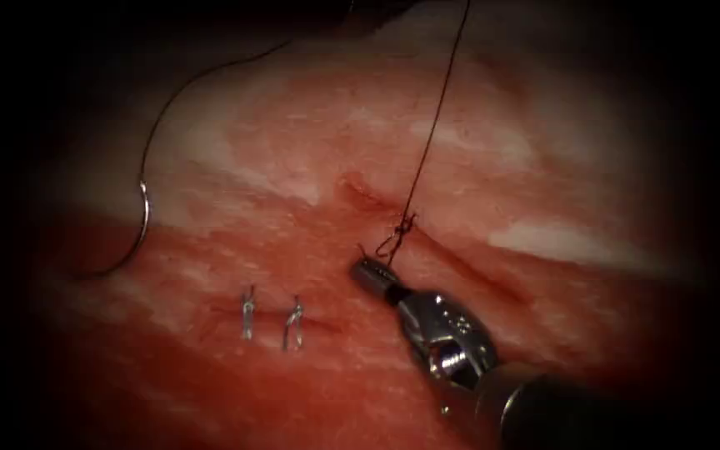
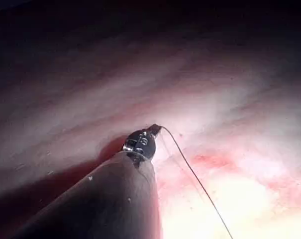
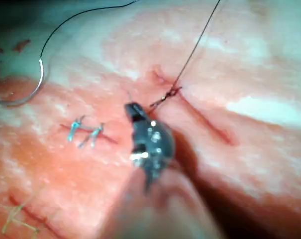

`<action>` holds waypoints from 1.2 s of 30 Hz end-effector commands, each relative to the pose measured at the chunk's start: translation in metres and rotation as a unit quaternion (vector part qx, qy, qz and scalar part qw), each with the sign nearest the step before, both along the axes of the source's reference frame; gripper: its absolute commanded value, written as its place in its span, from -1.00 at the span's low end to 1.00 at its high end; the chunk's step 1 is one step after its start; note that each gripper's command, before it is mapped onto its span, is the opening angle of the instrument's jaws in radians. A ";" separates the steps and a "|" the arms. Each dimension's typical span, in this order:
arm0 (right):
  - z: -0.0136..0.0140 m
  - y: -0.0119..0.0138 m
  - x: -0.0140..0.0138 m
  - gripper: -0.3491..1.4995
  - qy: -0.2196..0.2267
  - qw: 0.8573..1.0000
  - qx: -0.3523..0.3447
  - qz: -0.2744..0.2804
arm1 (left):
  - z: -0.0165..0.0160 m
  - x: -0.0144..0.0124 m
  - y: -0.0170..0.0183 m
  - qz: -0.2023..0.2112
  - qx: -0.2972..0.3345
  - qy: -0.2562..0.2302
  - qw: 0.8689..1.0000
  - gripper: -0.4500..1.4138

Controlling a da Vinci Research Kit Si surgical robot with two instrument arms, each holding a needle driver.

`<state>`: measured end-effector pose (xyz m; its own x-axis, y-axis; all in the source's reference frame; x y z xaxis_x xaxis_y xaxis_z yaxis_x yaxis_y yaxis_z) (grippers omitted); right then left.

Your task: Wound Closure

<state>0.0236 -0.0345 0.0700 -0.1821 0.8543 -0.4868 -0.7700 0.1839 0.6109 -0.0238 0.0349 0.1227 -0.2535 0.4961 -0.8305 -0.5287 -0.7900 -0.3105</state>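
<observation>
We look down on a slab of pink and red pork belly tissue (image 1: 543, 167) streaked with pale fat and wet with red fluid (image 1: 210, 392), the edges falling off into dark. A slanted cut (image 1: 460, 258) runs down toward the right from the middle of the field, and at its upper end sits a dark thread knot (image 1: 406, 223). From the knot a thin dark thread (image 1: 435, 117) rises taut out of the top of the endoscope view. The right arm's silver needle driver (image 1: 374, 275) comes in from the lower right and rests just left of the cut, its jaws drawn together near a short loose thread tail (image 1: 387, 246) below the knot; we cannot tell whether they grip that tail or merely touch it. In the left wrist view, the left arm's dark-shafted needle driver (image 2: 154, 130) hangs above the tissue with its jaws closed on the thread, which trails away toward the bright surface. The curved steel needle (image 1: 131, 237) lies free on the tissue well to the left of the cut, held by neither tool and not in the tissue, its thread arcing upward from it. Two small finished stitches (image 1: 270, 321) sit side by side across a short closed cut to the lower left.
</observation>
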 end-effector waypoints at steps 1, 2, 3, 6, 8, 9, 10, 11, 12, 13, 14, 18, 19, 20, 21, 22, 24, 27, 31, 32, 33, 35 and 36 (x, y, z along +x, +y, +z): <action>0.0005 -0.0001 0.0008 -1.00 0.001 1.000 0.000 -0.001 | 0.0007 -0.0006 0.0005 0.000 0.000 0.000 1.000 -1.00; 0.0005 -0.0002 0.0008 -1.00 0.002 1.000 0.000 -0.001 | 0.0008 -0.0007 0.0008 -0.001 0.000 0.000 1.000 -1.00; 0.0004 -0.0003 0.0008 -1.00 0.000 1.000 -0.002 -0.003 | 0.0009 -0.0008 0.0011 -0.002 0.000 0.000 1.000 -1.00; 0.0003 -0.0004 0.0008 -1.00 -0.001 1.000 -0.003 -0.005 | 0.0012 -0.0011 0.0023 -0.006 -0.001 0.000 1.000 -1.00; 0.0002 -0.0003 0.0008 -1.00 -0.003 1.000 -0.008 -0.008 | 0.0015 -0.0014 0.0031 -0.009 -0.003 -0.003 1.000 -1.00; 0.0002 -0.0002 0.0007 -1.00 -0.004 1.000 -0.010 -0.009 | 0.0016 -0.0016 0.0034 -0.010 -0.003 -0.004 1.000 -1.00; 0.0002 0.0000 0.0005 -1.00 -0.004 1.000 -0.013 -0.011 | 0.0018 -0.0018 0.0038 -0.010 -0.003 -0.005 1.000 -1.00; 0.0001 0.0002 0.0003 -1.00 -0.005 1.000 -0.016 -0.011 | 0.0019 -0.0020 0.0041 -0.011 -0.004 -0.005 1.000 -1.00; 0.0001 0.0005 0.0000 -1.00 -0.005 1.000 -0.019 -0.011 | 0.0021 -0.0022 0.0043 -0.011 -0.004 -0.006 1.000 -1.00; 0.0000 0.0008 -0.0002 -1.00 -0.007 1.000 -0.022 -0.011 | 0.0022 -0.0024 0.0046 -0.012 -0.004 -0.006 1.000 -1.00; 0.0000 0.0010 -0.0004 -1.00 -0.011 1.000 -0.027 -0.011 | 0.0023 -0.0026 0.0050 -0.013 -0.004 -0.006 1.000 -1.00; 0.0003 0.0018 -0.0010 -1.00 -0.017 0.999 -0.037 -0.013 | 0.0031 -0.0036 0.0066 -0.019 -0.006 -0.006 1.000 -1.00; 0.0003 0.0018 -0.0010 -1.00 -0.017 0.999 -0.037 -0.013 | 0.0031 -0.0036 0.0066 -0.019 -0.006 -0.006 1.000 -1.00; 0.0004 0.0018 -0.0010 -1.00 -0.019 0.999 -0.040 -0.015 | 0.0033 -0.0038 0.0069 -0.020 -0.006 -0.006 1.000 -1.00; 0.0006 0.0018 -0.0010 -1.00 -0.019 0.999 -0.040 -0.015 | 0.0035 -0.0041 0.0072 -0.021 -0.007 -0.005 1.000 -1.00; 0.0007 0.0017 -0.0010 -1.00 -0.019 0.999 -0.040 -0.015 | 0.0036 -0.0043 0.0074 -0.021 -0.007 -0.006 1.000 -1.00; 0.0010 0.0016 -0.0010 -1.00 -0.021 0.999 -0.042 -0.014 | 0.0042 -0.0049 0.0080 -0.024 -0.009 -0.004 1.000 -1.00; 0.0017 0.0012 -0.0010 -1.00 -0.025 0.999 -0.043 -0.019 | 0.0050 -0.0055 0.0087 -0.025 -0.008 -0.001 1.000 -1.00; 0.0022 0.0004 -0.0010 -1.00 -0.029 0.998 -0.042 -0.027 | 0.0063 -0.0063 0.0091 -0.020 -0.009 0.012 1.000 -1.00; 0.0022 0.0003 -0.0010 -1.00 -0.029 0.998 -0.042 -0.027 | 0.0067 -0.0065 0.0091 -0.017 -0.008 0.015 1.000 -1.00; 0.0021 0.0002 -0.0010 -1.00 -0.030 0.998 -0.044 -0.029 | 0.0076 -0.0070 0.0092 -0.014 -0.008 0.023 1.000 -1.00; 0.0018 0.0000 -0.0010 -1.00 -0.031 0.998 -0.043 -0.030 | 0.0085 -0.0074 0.0093 -0.010 -0.007 0.031 0.999 -1.00; 0.0016 -0.0002 -0.0009 -1.00 -0.030 0.998 -0.042 -0.032 | 0.0089 -0.0076 0.0093 -0.009 -0.008 0.034 0.999 -1.00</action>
